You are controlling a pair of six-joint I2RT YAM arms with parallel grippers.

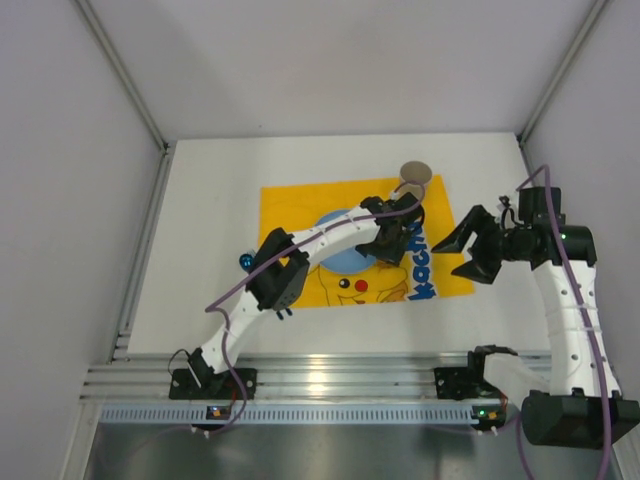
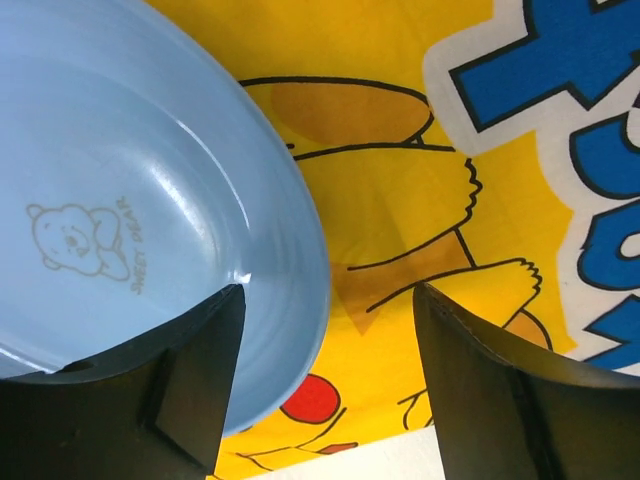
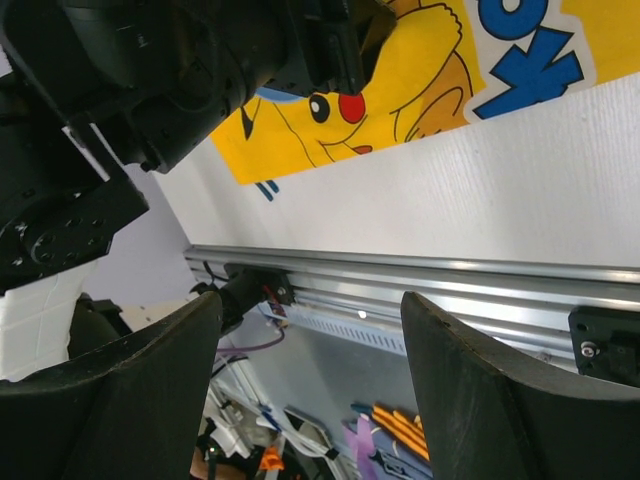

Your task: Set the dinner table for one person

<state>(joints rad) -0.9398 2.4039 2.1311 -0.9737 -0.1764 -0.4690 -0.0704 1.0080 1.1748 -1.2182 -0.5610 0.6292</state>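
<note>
The left arm [image 1: 322, 243] and right arm [image 1: 572, 315] share white shells, black joints and purple cables [image 1: 545, 167]. Their fingers [image 2: 195, 385] are broad matte-black wedges.

I'm counting two grippers: the left gripper [image 2: 325, 345] and the right gripper [image 3: 310, 385]. At the left gripper's fingertips I'm seeing one blue plate [image 2: 150, 200]. Under both I'm counting one yellow printed mat [image 1: 290, 215]. Just beyond the left gripper I'm making out one round tan item [image 1: 415, 172], perhaps a cup. Well behind it, by the arm's elbow, I'm spotting one small dark-blue object [image 1: 245, 262], too small to name. All of it is lying on one dinner table [image 1: 200, 250].
</note>
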